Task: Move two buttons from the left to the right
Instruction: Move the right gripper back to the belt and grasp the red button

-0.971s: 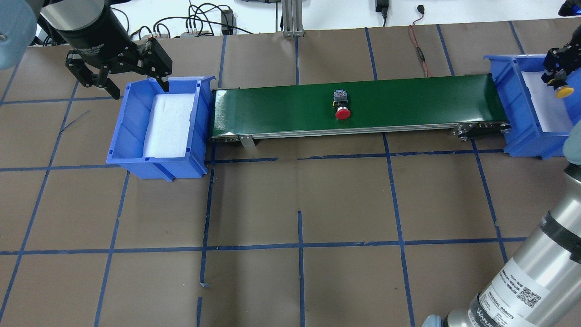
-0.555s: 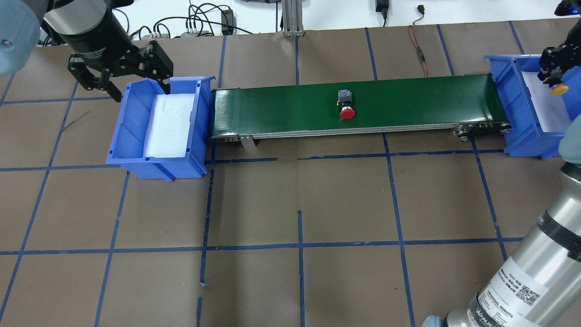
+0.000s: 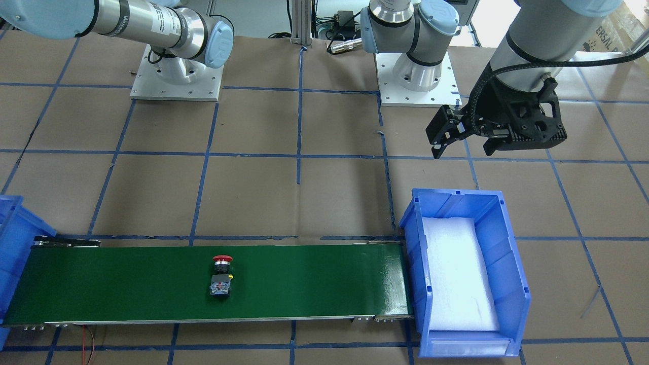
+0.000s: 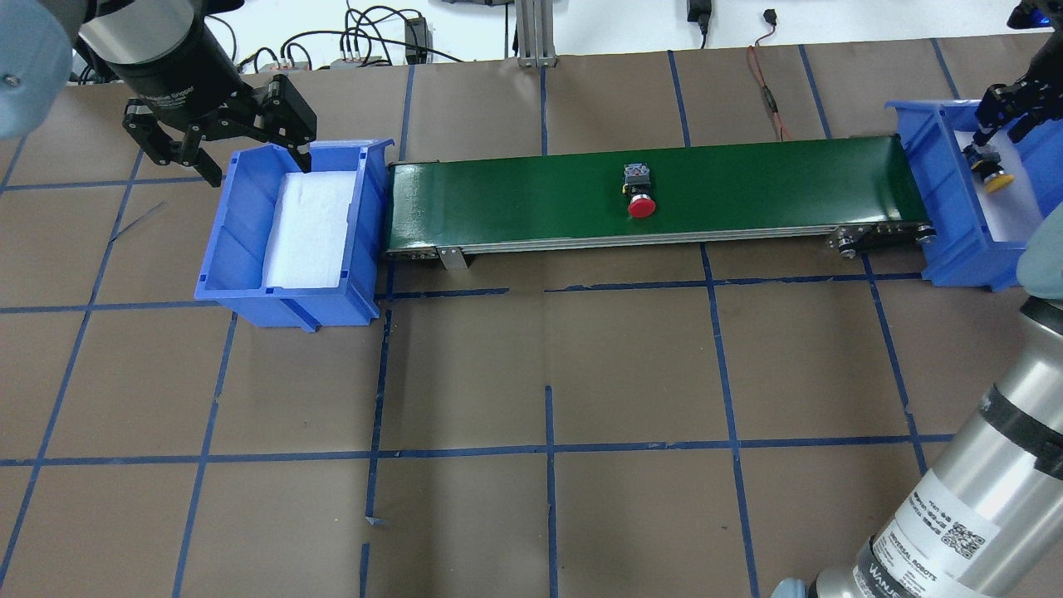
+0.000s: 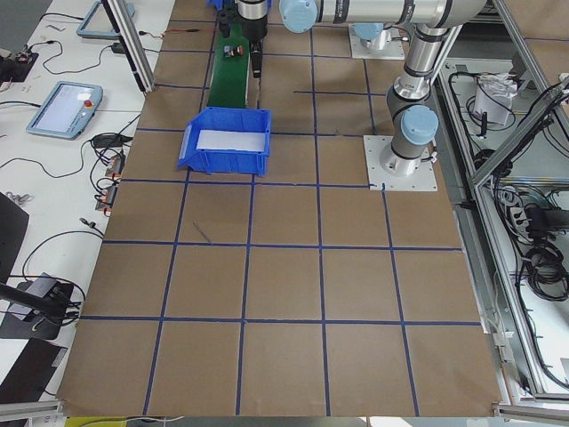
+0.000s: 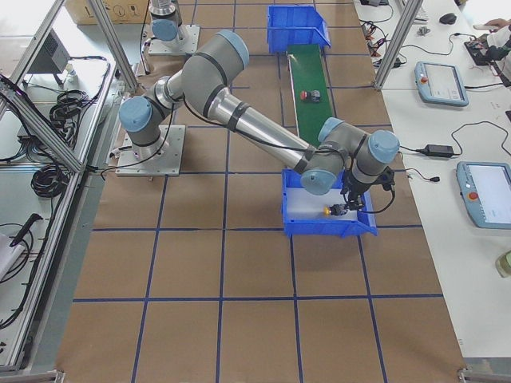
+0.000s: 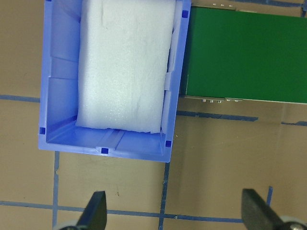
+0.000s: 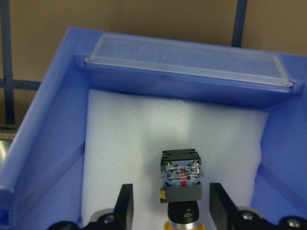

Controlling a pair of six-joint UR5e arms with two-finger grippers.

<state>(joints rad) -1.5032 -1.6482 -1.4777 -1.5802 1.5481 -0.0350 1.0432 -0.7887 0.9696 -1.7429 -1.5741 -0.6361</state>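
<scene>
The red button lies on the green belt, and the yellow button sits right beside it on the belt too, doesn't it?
Partly. The red button does lie on the green belt, but the yellow button is not beside it: it rests on the white padding inside a blue bin, as the right wrist view shows.

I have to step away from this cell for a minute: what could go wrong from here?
The open right gripper hovers above the yellow button in the right bin; a skewed descent could snag it. The red button lies on its side on the belt, cap toward one edge; it might roll off.
</scene>
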